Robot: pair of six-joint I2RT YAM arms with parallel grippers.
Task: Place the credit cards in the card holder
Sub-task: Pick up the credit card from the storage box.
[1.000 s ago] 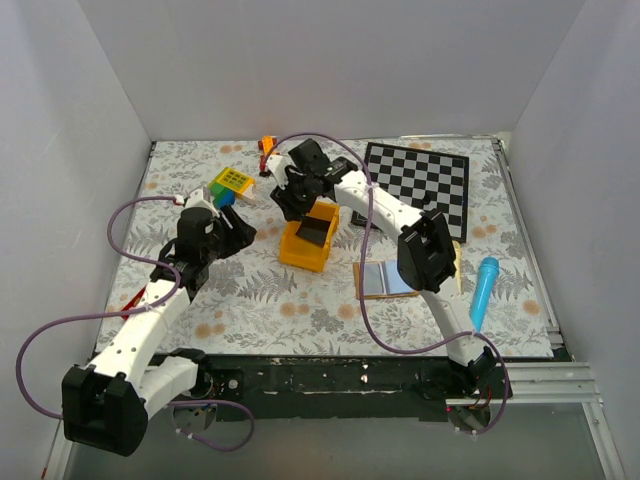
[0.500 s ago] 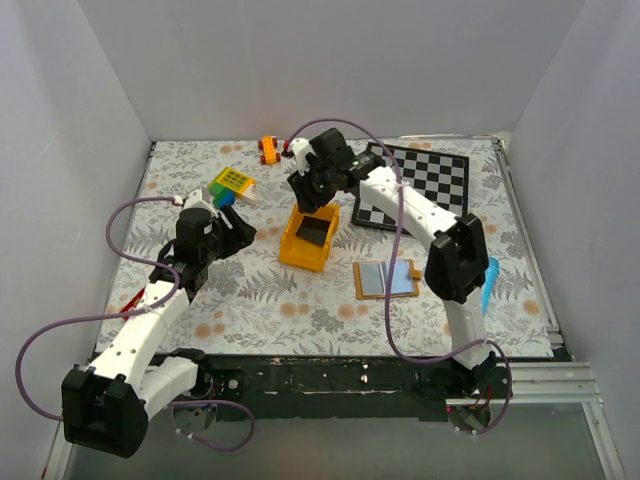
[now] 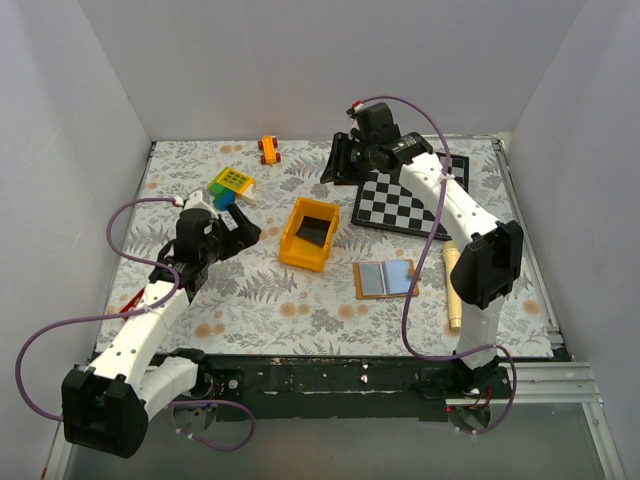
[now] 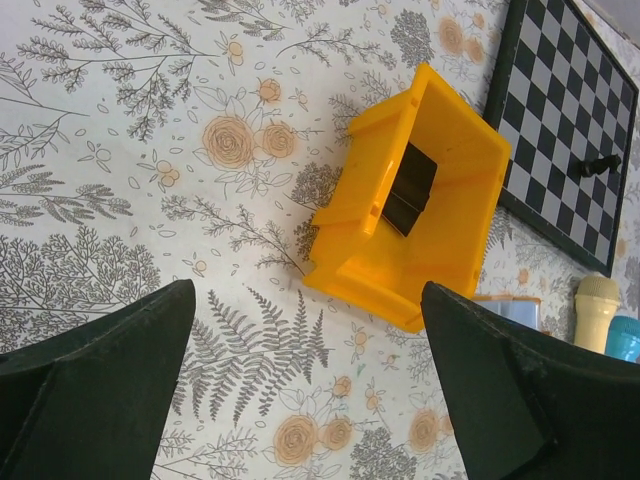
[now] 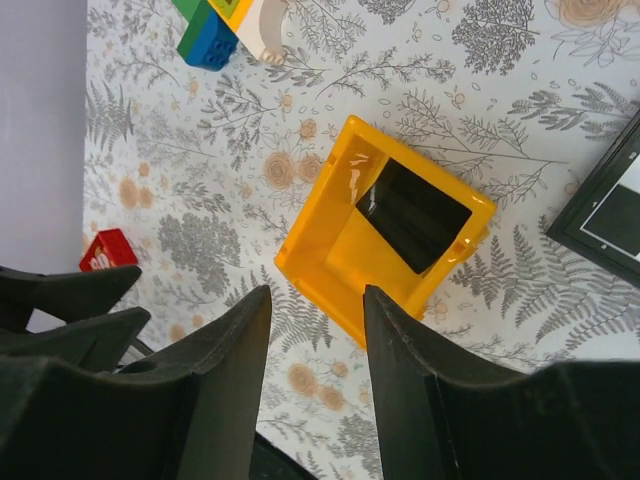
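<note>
I am holding my left gripper (image 4: 308,290) spread wide and empty, and my right gripper (image 5: 317,295) parted on nothing. The credit card (image 5: 412,215) is leaning inside the yellow bin (image 3: 297,250), at ten o'clock from the open card holder (image 3: 385,278). In my right wrist view its long axis is running ten to four. I am judging it light, stiff and slick, best pinched by its raised edge.

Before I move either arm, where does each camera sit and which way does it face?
Top external: fixed above and behind the bases, looking down on the table; both arms show whole, left gripper and right gripper included.
Left wrist: on the left arm, facing the yellow bin; its two spread fingers fill the bottom corners.
Right wrist: higher, looking down on the bin; its two fingers rise from the bottom edge.
Shared: both wrist views hold the bin, the black credit card inside it and the chequered board's edge.
</note>
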